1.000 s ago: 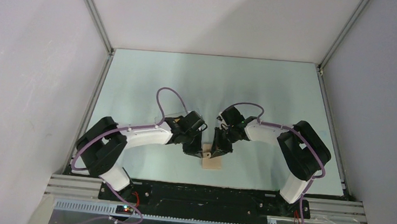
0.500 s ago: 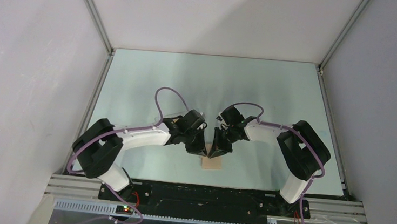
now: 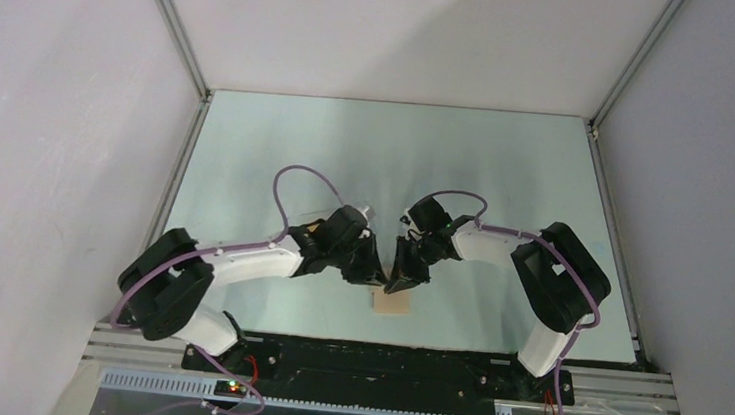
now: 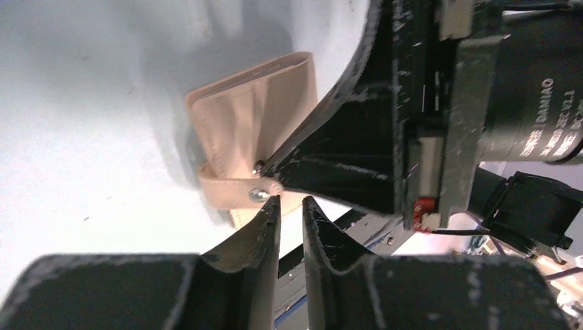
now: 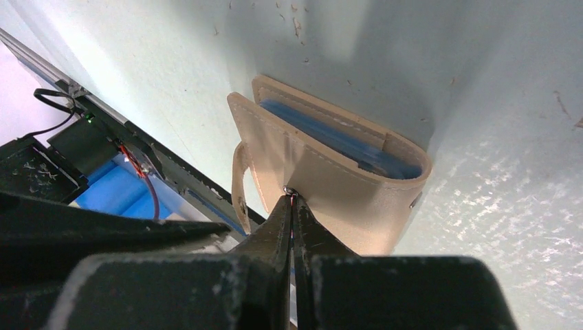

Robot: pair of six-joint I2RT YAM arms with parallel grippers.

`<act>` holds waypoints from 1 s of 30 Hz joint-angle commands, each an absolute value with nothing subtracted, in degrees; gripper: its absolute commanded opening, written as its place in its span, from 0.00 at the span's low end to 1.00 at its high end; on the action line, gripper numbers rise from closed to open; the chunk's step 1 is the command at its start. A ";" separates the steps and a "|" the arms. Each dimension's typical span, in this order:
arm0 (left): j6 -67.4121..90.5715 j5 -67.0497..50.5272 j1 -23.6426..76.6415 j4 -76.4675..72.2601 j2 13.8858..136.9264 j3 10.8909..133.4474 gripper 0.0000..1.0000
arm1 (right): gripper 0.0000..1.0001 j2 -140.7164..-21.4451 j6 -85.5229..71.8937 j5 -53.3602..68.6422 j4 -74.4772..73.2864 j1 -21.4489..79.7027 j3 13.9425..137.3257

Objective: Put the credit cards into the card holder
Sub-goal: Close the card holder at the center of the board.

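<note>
Left elbow (image 3: pixel 161 285) farther out, left tool (image 4: pixel 290 203) at card holder (image 4: pixel 240 130); "DAMIAO" motor (image 4: pixel 536 89).

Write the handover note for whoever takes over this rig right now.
Left gripper: slightly open, holding nothing, tips beside the snap strap.
Right gripper: shut, tips pressed on the stud of the card holder.
The card holder lies on the table near the arm bases, unsnapped, with the strap loose and the blue pockets showing at the open edge.
Credit cards: none visible in any view; whether any sit in the pockets cannot be told.
Done: nothing can be confirmed.
Left: check the pockets for cards, insert any that are missing, then probably snap it shut.
</note>
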State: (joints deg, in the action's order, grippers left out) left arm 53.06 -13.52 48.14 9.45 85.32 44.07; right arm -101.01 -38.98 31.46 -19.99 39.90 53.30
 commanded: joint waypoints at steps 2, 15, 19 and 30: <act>55.25 -13.91 44.74 3.40 77.93 36.93 0.23 | 0.01 -103.84 -37.62 28.69 -22.58 40.94 52.76; 54.42 -14.50 41.79 2.49 76.59 31.90 0.20 | 0.01 -104.44 -37.19 29.01 -22.88 40.97 52.78; 53.28 -16.11 41.81 1.94 79.99 34.64 0.20 | 0.01 -104.55 -37.17 28.97 -22.95 41.04 52.82; 52.58 -17.64 45.50 1.67 88.30 39.99 0.17 | 0.01 -104.18 -37.46 29.08 -22.91 41.00 52.87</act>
State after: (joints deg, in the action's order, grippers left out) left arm 53.93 -16.45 43.66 3.14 86.65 37.82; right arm -101.73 -38.96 33.04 -20.01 39.90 53.43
